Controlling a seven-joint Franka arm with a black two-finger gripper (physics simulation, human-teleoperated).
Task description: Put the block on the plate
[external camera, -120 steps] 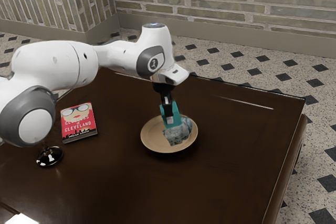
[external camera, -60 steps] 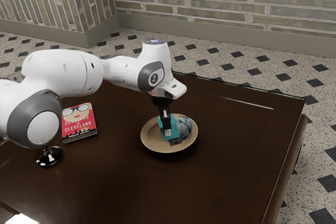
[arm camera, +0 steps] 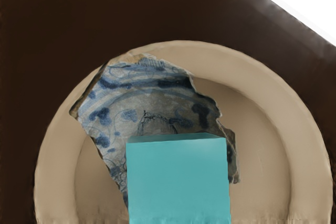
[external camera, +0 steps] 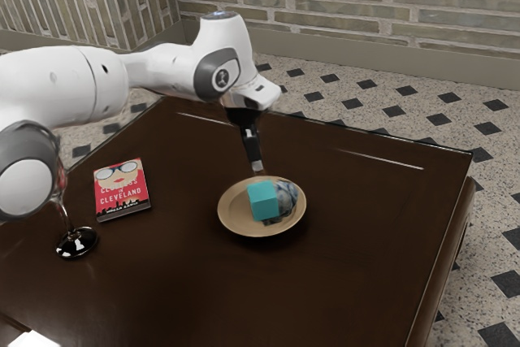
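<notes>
Teal cube (external camera: pixel 263 203) — below the black fingers (external camera: pixel 257 166)
It lies clear of them, inside the round tan plate (external camera: pixel 233 215) — their spread I can't tell.

A dark table (external camera: pixel 341 282) carries a plate (external camera: pixel 235 211), a book (external camera: pixel 122 189) and a stemmed glass (external camera: pixel 76 243).

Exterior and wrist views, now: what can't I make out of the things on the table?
Teal cube-shaped block: underside, hidden by its own body in both views.
Blue-and-white patterned shard: part covered by the block, wrist view.
Round beige plate: portion cut off by the wrist view's lower edge.
Red illustrated book: bottom lettering, too small, exterior view.
</notes>
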